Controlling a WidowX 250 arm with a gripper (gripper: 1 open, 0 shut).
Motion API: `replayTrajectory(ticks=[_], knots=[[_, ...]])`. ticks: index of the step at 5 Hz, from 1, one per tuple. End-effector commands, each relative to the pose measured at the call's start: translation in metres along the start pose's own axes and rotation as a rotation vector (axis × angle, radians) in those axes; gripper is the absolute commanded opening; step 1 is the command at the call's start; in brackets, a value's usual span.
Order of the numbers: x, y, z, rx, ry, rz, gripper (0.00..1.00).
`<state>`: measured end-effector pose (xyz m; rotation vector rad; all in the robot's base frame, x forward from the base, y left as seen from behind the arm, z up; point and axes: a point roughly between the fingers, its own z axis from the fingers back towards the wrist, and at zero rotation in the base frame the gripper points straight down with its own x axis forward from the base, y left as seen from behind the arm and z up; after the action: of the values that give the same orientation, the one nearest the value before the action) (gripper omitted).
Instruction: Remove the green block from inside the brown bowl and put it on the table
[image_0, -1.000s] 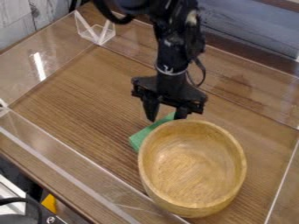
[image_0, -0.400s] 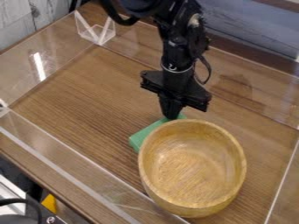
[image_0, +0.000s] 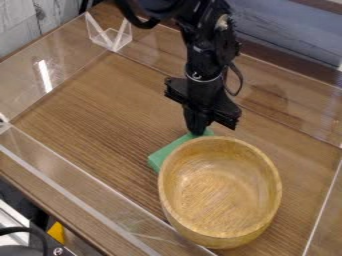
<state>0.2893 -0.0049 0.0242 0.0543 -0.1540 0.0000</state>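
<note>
The green block lies flat on the table, just left of the brown bowl, with part of it tucked against the bowl's outer wall. Nothing shows inside the bowl, only bare wood grain. My gripper hangs from the black arm above the bowl's far rim, a little above and to the right of the block. Its fingers are pressed together with nothing between them.
Clear acrylic walls run around the table's edges. A small clear stand sits at the back left corner.
The gripper's fingers, spread apart a second ago, have come together. The arm has lifted slightly and the block has stayed on the table beside the bowl.
</note>
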Motion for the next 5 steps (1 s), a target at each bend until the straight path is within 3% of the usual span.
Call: replayTrajectory(ticks=[1, 3, 5], knots=[[-0.011, 0.006, -0.003, -0.013, 0.038, -0.046, 1.00], [0.006, 0.014, 0.009, -0.027, 0.027, 0.029, 1.00], [0.026, 0.023, 0.010, -0.041, -0.002, 0.000, 1.00]])
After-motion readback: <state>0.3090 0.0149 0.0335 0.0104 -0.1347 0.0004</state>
